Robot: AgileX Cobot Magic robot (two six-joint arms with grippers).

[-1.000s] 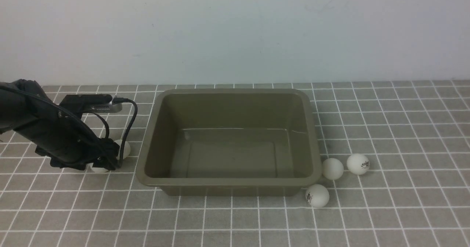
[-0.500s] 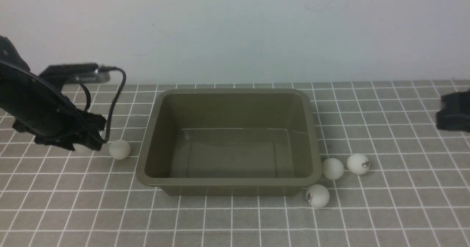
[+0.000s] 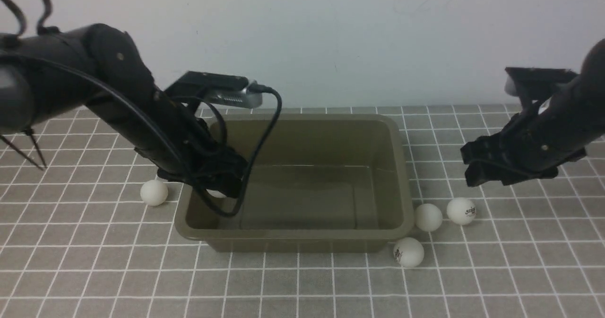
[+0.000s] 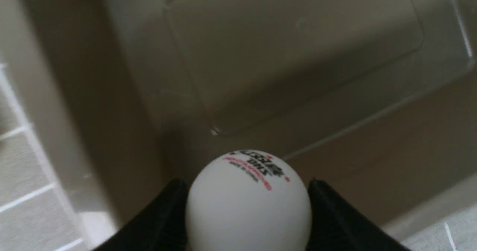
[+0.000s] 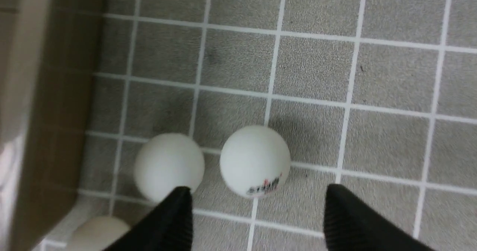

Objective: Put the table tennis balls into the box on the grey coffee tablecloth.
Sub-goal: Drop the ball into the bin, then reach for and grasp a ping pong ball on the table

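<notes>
The olive-green box point(image 3: 293, 235) sits on the grey coffee tablecloth point(image 3: 302, 289). My left gripper point(image 3: 222, 190) hangs over the box's left end, opening around a white table tennis ball point(image 4: 248, 206) with a printed logo; the box floor point(image 4: 290, 57) lies below it. A second ball point(image 3: 154, 193) rests on the cloth left of the box. Three balls point(image 3: 428, 217) point(image 3: 461, 211) point(image 3: 409, 252) lie by the box's front right corner. My right gripper point(image 3: 472, 174) hovers above them, open and holding nothing, with the logo ball point(image 5: 255, 161) just ahead of its fingertips point(image 5: 179, 213).
A pale wall runs behind the cloth. A black cable point(image 3: 264, 138) from the left wrist camera droops into the box. In the right wrist view the box's outer wall point(image 5: 37, 94) stands beside the plain ball point(image 5: 168, 165) and the third ball point(image 5: 98, 232).
My left gripper lifted one ball off the cloth and carried it right, over the box. The right arm came in from the right and opened its jaws above the three balls.
</notes>
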